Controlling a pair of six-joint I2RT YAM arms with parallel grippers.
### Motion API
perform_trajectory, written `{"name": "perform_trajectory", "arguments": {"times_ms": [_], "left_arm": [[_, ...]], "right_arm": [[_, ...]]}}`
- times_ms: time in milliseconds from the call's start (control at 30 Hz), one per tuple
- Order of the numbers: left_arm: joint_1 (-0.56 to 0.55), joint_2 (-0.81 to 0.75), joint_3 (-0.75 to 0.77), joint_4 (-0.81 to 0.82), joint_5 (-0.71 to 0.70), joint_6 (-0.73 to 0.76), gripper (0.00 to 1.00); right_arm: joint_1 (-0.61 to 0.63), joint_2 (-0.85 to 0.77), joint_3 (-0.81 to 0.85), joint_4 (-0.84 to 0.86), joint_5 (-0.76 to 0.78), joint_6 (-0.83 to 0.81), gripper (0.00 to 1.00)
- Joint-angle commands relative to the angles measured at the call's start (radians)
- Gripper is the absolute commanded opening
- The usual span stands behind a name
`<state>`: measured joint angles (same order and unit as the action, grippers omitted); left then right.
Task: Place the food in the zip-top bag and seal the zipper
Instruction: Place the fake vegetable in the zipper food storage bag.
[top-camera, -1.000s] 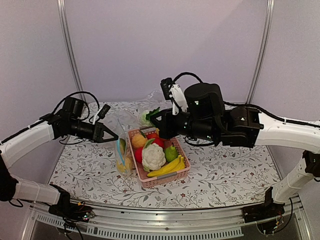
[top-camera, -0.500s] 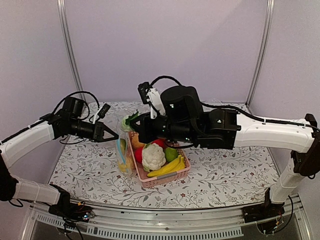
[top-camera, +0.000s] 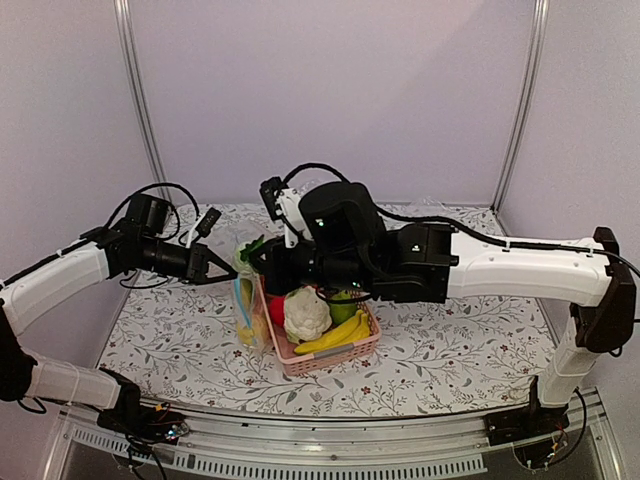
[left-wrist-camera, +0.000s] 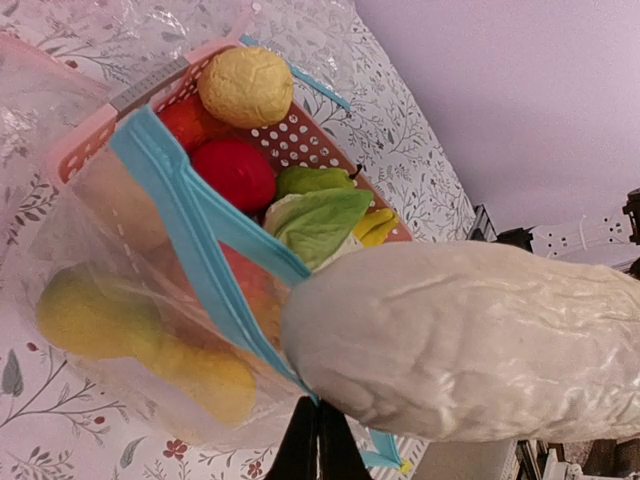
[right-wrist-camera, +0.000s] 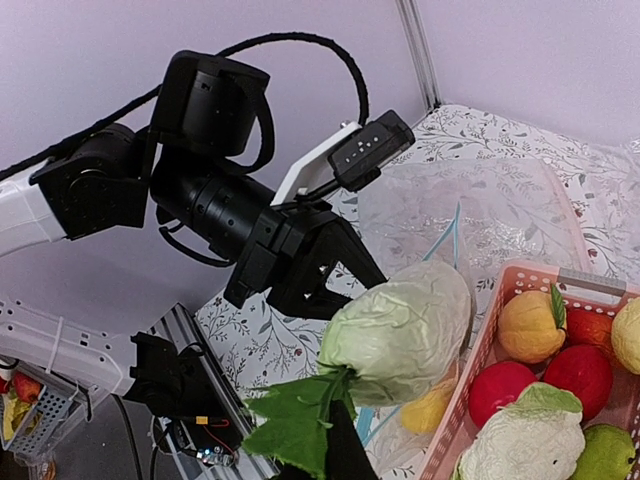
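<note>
Clear unsealed zip-top bag (top-camera: 245, 305) (yellow fruit (left-wrist-camera: 95, 315) inside) pinched by left end effector (left-wrist-camera: 318, 440); right end effector (right-wrist-camera: 335, 455) grips white piece (left-wrist-camera: 470, 345), twelve o'clock.

Plain lilac walls (top-camera: 330, 90) behind a floral-patterned table (top-camera: 450, 350).

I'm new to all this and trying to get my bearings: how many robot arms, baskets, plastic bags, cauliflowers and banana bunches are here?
Robot arms: 2, left arm and right arm
Pink basket: 1
Clear bags: 3
Cauliflower: 1
Banana bunch: 1
Total: 8
</note>
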<state>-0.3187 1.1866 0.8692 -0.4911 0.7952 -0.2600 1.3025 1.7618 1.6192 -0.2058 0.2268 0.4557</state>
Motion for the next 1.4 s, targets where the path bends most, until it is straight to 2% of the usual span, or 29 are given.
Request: {"name": "perform_trajectory", "arguments": {"times_ms": [0,300,900,1100,1367], "left_arm": [[-0.008,0.009,0.002,0.021,-0.004,-0.002,0.00],[-0.008,0.011,0.004,0.021,-0.002,0.000,0.00],[-0.007,0.011,0.004,0.022,0.004,-0.001,0.00],[-0.006,0.006,0.002,0.021,0.001,-0.002,0.00],[-0.005,0.006,0.002,0.020,-0.001,-0.001,0.00]], "right_arm": [[0.007,0.043,0.051,-0.041,0.034,0.001,0.00],[0.011,0.092,0.087,-0.098,0.084,-0.001,0.00],[-0.004,0.269,0.171,-0.117,0.062,0.011,0.00],[-0.021,0.320,0.172,-0.175,0.043,0.046,0.00],[-0.043,0.304,0.105,-0.203,0.024,0.105,0.00]]}}
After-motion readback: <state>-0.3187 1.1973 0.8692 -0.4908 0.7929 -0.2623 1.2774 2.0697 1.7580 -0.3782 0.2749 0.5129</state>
